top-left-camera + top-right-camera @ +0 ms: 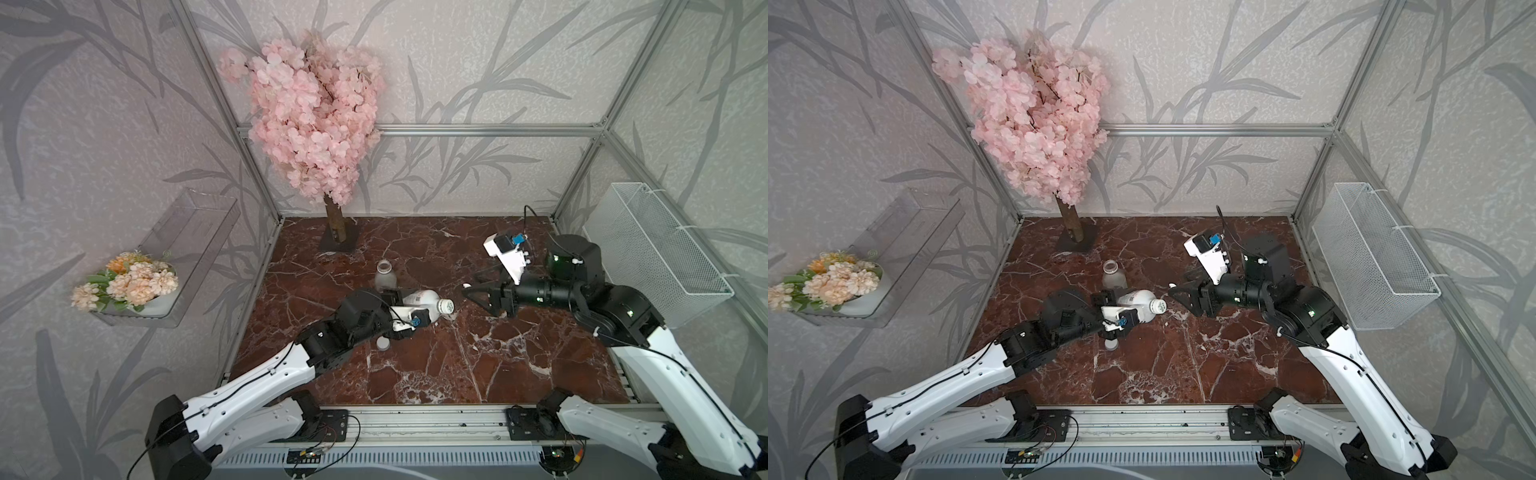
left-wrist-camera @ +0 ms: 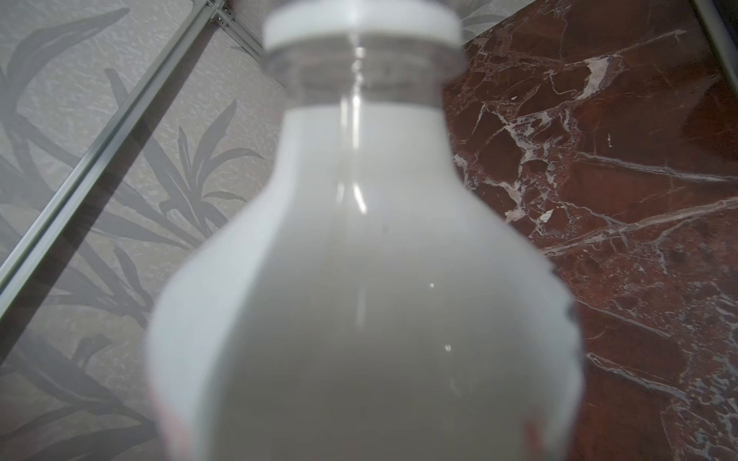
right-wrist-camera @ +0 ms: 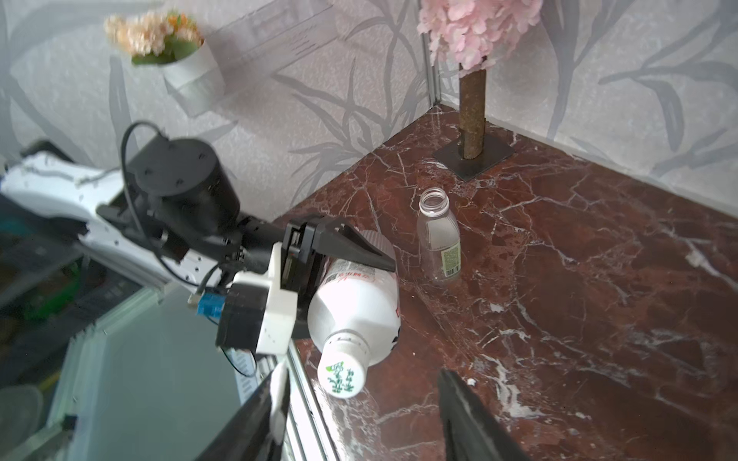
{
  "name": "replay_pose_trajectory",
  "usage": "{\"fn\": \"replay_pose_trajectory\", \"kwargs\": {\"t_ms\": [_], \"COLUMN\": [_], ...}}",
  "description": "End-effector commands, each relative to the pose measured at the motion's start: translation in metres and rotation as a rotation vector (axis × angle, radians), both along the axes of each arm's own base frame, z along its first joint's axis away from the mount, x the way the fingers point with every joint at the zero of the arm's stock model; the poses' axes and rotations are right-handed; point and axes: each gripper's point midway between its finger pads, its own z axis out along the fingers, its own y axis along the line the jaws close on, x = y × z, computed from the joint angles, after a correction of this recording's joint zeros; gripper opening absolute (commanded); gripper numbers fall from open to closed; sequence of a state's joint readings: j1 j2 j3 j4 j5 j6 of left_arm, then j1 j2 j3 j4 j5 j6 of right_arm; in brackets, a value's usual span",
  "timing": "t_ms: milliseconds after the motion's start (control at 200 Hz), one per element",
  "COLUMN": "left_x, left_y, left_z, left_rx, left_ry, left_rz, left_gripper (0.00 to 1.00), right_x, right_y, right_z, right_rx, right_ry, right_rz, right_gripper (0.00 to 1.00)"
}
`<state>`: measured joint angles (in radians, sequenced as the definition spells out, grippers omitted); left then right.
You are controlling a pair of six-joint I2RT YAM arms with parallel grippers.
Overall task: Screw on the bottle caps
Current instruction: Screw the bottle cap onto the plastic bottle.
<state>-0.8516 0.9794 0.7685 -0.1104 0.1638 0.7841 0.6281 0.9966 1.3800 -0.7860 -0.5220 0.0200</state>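
Nearest the lens, in the left wrist view, the white bottle (image 2: 359, 279) is filling the frame, blurred, with the printed cap (image 2: 361, 24) sitting on its neck. We are finding the left end effector (image 1: 404, 306) clenching this bottle around its body. It is holding the bottle tilted, neck pointing toward 3 o'clock in both top views; whether the bottle is touching the bench (image 1: 457, 365) we cannot tell. The right end effector (image 3: 363, 403) is hovering near the cap at its 2 o'clock, jaws standing apart and gripping nothing. The clear bottle (image 1: 384, 276) is standing upright and uncapped at 11 o'clock of the white one, just beside the left wrist. The plain cap (image 1: 382, 343) is lying on the bench at 7 o'clock, just beside that arm.

Risks we are flagging:
- How far the printed cap is threaded is not showing, so it may be sitting loose or crooked.
- Any swing of the left arm is threatening to topple the light clear bottle or sweep the plain cap away.
- An off-centre closing of the right jaws is likely to skew the cap.
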Motion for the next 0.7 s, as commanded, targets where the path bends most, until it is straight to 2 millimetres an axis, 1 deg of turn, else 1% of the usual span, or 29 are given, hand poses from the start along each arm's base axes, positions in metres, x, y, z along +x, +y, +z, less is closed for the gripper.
{"fn": "replay_pose_trajectory", "kwargs": {"t_ms": [0, 30, 130, 235, 350, 495, 695], "left_x": [-0.009, -0.01, -0.014, -0.017, -0.018, -0.019, -0.021], "left_y": [-0.008, -0.01, -0.015, -0.018, -0.021, -0.022, -0.024], "left_z": [0.016, 0.018, 0.015, 0.013, 0.015, 0.016, 0.021], "left_rx": [-0.037, -0.041, -0.023, -0.012, -0.019, -0.021, -0.031], "left_ry": [0.053, 0.059, 0.099, 0.125, 0.139, 0.142, 0.145], "left_rz": [-0.058, -0.07, -0.104, -0.127, -0.139, -0.147, -0.159], "left_gripper": [0.55, 0.55, 0.55, 0.55, 0.54, 0.54, 0.54], "right_x": [-0.028, -0.031, -0.04, -0.044, -0.04, -0.029, -0.025], "right_y": [-0.003, -0.002, 0.001, 0.003, 0.003, 0.008, 0.016], "right_z": [-0.008, -0.011, -0.019, -0.028, -0.038, -0.038, -0.047], "right_rx": [-0.134, -0.161, -0.231, -0.291, -0.362, -0.377, -0.414], "right_ry": [-0.196, -0.221, -0.292, -0.332, -0.372, -0.445, -0.468], "right_rz": [0.165, 0.189, 0.266, 0.32, 0.335, 0.297, 0.308], "right_gripper": [0.62, 0.62, 0.62, 0.62, 0.62, 0.62, 0.61]}}
